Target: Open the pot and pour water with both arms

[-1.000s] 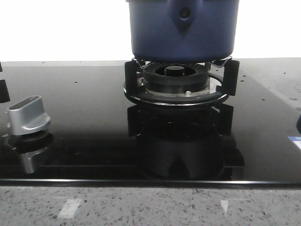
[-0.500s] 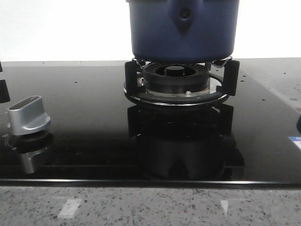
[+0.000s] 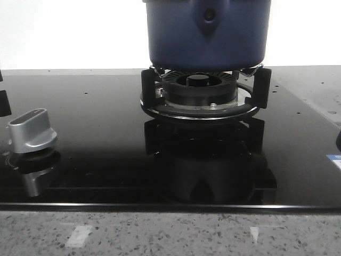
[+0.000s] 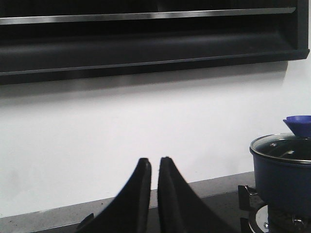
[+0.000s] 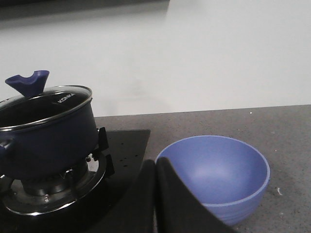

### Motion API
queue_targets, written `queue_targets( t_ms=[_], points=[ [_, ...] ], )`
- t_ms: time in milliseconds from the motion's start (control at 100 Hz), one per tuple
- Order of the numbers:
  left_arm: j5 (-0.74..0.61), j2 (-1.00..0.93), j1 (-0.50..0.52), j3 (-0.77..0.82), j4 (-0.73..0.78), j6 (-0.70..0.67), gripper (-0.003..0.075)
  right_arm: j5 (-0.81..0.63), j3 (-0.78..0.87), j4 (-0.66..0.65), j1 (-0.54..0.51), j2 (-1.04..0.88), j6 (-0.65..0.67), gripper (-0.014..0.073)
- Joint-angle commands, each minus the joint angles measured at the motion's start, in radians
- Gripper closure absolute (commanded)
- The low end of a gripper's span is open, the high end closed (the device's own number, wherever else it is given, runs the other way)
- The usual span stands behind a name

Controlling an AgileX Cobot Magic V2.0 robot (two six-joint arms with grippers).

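Observation:
The dark navy-blue pot (image 3: 208,34) stands on the black burner ring (image 3: 201,96) at the middle of the hob, its triangular handle mount facing me. In the right wrist view the pot (image 5: 46,138) carries a glass lid (image 5: 46,104) with a blue knob (image 5: 27,82). It also shows in the left wrist view (image 4: 284,179). My left gripper (image 4: 154,160) is shut and empty, well to the left of the pot. My right gripper (image 5: 155,161) is shut and empty, between the pot and a blue bowl (image 5: 214,172). Neither gripper shows in the front view.
A silver stove knob (image 3: 31,130) sits at the hob's front left. The black glass hob (image 3: 90,133) ends at a speckled stone counter (image 3: 170,234) in front. A dark range hood (image 4: 146,39) hangs above the white back wall.

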Motion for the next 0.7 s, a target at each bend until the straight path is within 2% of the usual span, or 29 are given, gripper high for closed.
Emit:
queue_targets(
  t_ms=[0, 520, 570, 610, 650, 690],
  points=[
    [0.008, 0.009, 0.004, -0.024, -0.018, -0.012, 0.0740, -0.090, -0.022, -0.001, 0.003, 0.015, -0.010, 0.0668],
    [0.002, 0.009, 0.004, -0.024, -0.008, -0.010, 0.0740, -0.090, -0.022, -0.001, 0.003, 0.015, -0.010, 0.0668],
    [0.019, 0.009, 0.004, -0.024, 0.056, -0.041, 0.0740, -0.090, -0.022, -0.001, 0.003, 0.015, -0.010, 0.0668],
    [0.068, 0.009, 0.004, -0.024, 0.199, -0.110, 0.0740, -0.090, -0.022, -0.001, 0.003, 0.015, -0.010, 0.0668],
    [0.135, 0.009, 0.004, -0.024, 0.411, -0.260, 0.0740, -0.090, -0.022, -0.001, 0.003, 0.015, -0.010, 0.0668],
    [0.180, 0.009, 0.004, -0.024, 0.599, -0.479, 0.0740, -0.090, -0.022, -0.001, 0.003, 0.015, -0.010, 0.0668]
  ],
)
